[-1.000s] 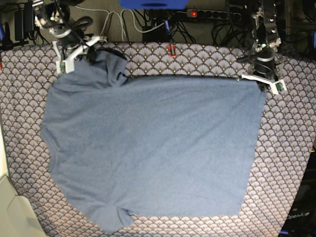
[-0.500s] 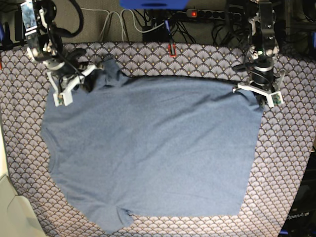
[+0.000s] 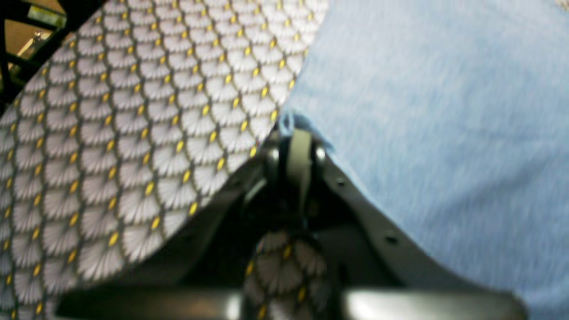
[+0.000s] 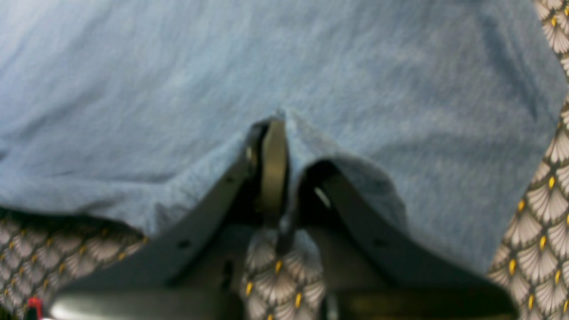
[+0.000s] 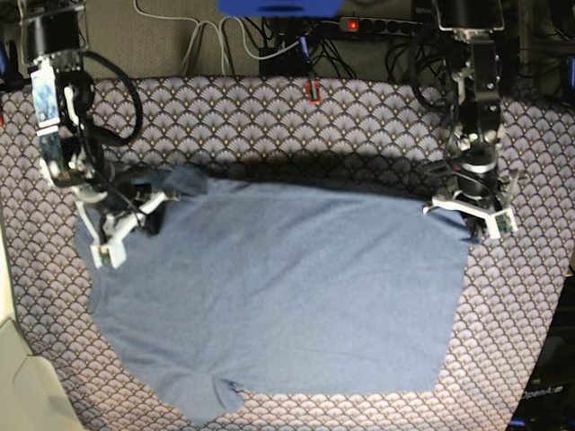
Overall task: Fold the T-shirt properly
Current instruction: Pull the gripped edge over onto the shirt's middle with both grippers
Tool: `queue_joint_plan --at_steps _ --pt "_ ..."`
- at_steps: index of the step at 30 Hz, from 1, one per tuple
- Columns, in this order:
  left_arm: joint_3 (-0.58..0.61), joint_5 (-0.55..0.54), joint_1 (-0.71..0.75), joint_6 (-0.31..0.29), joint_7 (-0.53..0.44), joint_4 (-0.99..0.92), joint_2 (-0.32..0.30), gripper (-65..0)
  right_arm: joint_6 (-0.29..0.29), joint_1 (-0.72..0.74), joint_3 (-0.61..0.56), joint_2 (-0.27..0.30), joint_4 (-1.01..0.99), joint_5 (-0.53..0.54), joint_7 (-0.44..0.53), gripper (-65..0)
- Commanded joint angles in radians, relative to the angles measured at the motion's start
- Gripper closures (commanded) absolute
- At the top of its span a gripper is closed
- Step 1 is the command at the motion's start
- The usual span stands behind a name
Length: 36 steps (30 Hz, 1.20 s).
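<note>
While the T-shirt (image 5: 278,296) lies spread across the counter (image 5: 359,117), bare patterned cloth shows along its far and right sides. Left end effector (image 3: 295,133) is clamped on the far right corner; right end effector (image 4: 273,133) pinches a far left fold. Both wrist views are blurred, hiding detail.

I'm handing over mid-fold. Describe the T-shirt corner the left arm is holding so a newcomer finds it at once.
Start at the patterned tablecloth, where the blue-grey T-shirt lies spread. Follow its far edge to the base view's right end, where the left gripper has its jaws shut on the square hem corner. The right gripper holds the opposite, bunched sleeve end.
</note>
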Motion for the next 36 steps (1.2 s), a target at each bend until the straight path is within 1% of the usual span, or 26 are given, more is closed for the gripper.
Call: queue_joint_plan --at_steps 1,3,6,12,15,18,23,27,33,36 --pt "-0.002 0.007 -0.026 0.0 -0.022 0.004 -0.01 -0.5 0.003 0.049 -0.002 0.012 -0.006 0.009 0.026 0.0" --pt "-0.002 0.007 -0.054 0.0 -0.022 -0.016 -0.01 -0.5 0.003 0.103 -0.031 0.032 -0.052 0.009 0.028 0.0" --pt "-0.002 0.007 -0.095 0.0 -0.022 -0.049 -0.01 -0.5 0.003 0.182 -0.088 0.046 -0.122 0.009 0.031 0.0" --pt "-0.002 0.007 -0.198 0.0 -0.022 -0.157 -0.01 -0.5 0.004 0.34 -0.217 0.046 -0.277 0.009 0.037 0.0" --pt "-0.002 0.008 -0.241 0.0 -0.022 -0.21 -0.013 -0.5 0.004 0.4 -0.281 0.044 -0.352 0.009 0.083 0.0" --pt "0.016 0.008 -0.293 0.0 -0.022 -0.263 -0.031 -0.5 0.004 0.474 -0.358 0.046 -0.447 0.009 0.132 0.0" --pt "0.082 0.008 -0.356 0.0 -0.023 -0.332 -0.062 -0.5 0.004 0.551 -0.43 0.043 -0.563 0.009 0.192 0.0" --pt "0.093 0.008 -0.385 0.0 -0.028 -0.366 -0.064 -0.5 0.004 0.604 -0.499 0.043 -0.635 0.009 0.244 0.0" --pt "0.093 0.008 -0.416 0.0 -0.029 -0.428 -0.065 -0.5 0.004 0.677 -0.534 0.04 -0.73 0.009 0.299 0.0" --pt "0.093 0.008 -0.421 0.0 -0.029 -0.437 -0.065 -0.5 0.004 0.71 -0.587 0.04 -0.745 0.009 0.31 0.0"
